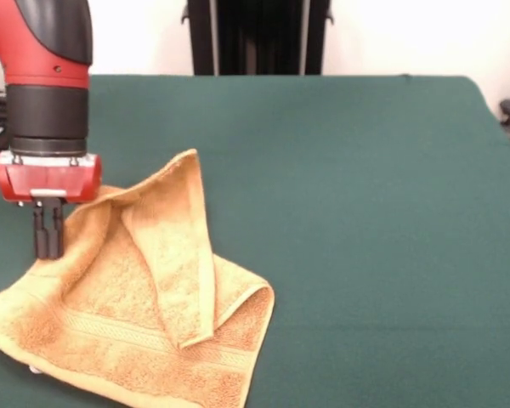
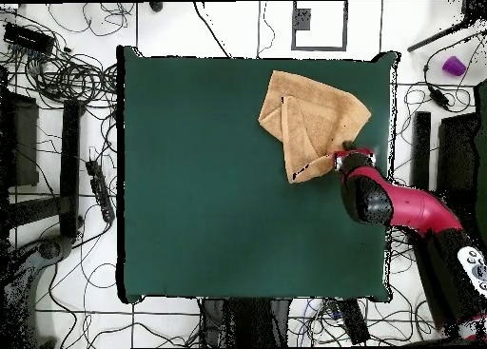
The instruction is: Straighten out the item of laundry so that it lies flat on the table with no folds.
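Observation:
The item of laundry, a golden-orange terry towel, lies crumpled at the near left of the green table. One corner is folded over its middle as a long pointed flap, and a woven band runs along its near end. My gripper is tilted at the towel's left edge. Its black fingers are pressed together, with the tips down on the cloth. In the overhead view the towel sits near the table's top right corner, and the gripper is at the towel's lower right edge.
The table stretches wide and bare past the towel. Its edge runs close to the towel and the gripper on that side. Cables and equipment lie on the floor around the table.

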Robot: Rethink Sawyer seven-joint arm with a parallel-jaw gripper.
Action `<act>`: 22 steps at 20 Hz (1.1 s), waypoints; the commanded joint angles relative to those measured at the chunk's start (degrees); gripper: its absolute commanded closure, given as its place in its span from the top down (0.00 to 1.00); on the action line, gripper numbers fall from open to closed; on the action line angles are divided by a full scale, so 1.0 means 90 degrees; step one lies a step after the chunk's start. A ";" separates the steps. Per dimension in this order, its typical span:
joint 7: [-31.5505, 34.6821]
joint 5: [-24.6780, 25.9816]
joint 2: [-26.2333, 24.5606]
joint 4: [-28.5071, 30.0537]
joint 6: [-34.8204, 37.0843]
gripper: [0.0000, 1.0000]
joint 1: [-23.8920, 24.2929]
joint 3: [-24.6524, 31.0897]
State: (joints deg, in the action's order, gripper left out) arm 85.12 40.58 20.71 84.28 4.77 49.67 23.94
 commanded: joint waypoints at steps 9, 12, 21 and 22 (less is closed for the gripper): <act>-0.2662 0.0982 -0.0203 0.0298 0.2470 0.00 0.1160 0.0487; -0.3048 0.1165 -0.0199 0.0184 0.2650 0.00 0.1308 0.0613; -0.3702 0.0448 -0.0493 0.0157 0.3467 0.00 0.1945 0.1437; -0.3430 0.0221 -0.0500 0.0149 0.3626 0.00 0.1853 0.1428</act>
State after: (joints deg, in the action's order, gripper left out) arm 69.18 45.23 21.24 84.47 24.18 67.34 30.95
